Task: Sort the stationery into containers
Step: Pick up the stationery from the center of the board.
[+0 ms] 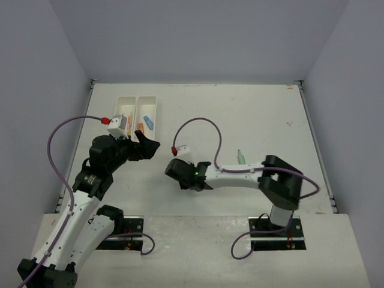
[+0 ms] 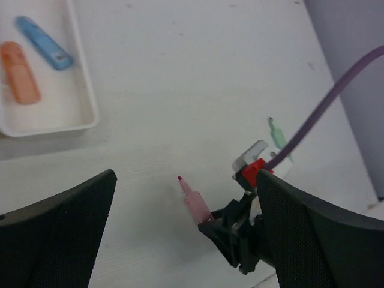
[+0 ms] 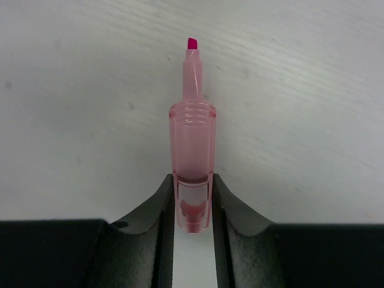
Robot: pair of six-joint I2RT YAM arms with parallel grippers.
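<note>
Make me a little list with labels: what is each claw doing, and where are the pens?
left claw: open, empty, near the tray
right claw: shut on the pink highlighter
pink highlighter: uncapped, tip pointing away from the claw
green highlighter: loose on the table
tray: holds a blue highlighter and an orange highlighter

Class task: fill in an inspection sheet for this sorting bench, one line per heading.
Surface: white table, matte.
Job's things: joined white trays hold blue piece and orange piece; green highlighter lies loose on the table; pink highlighter uncapped.
Clutter: nothing seen.
Grippers: left gripper open, empty; right gripper shut on the pink highlighter.
Cables: purple cables loop off both arms.
Surroundings: plain grey walls on three sides.
</note>
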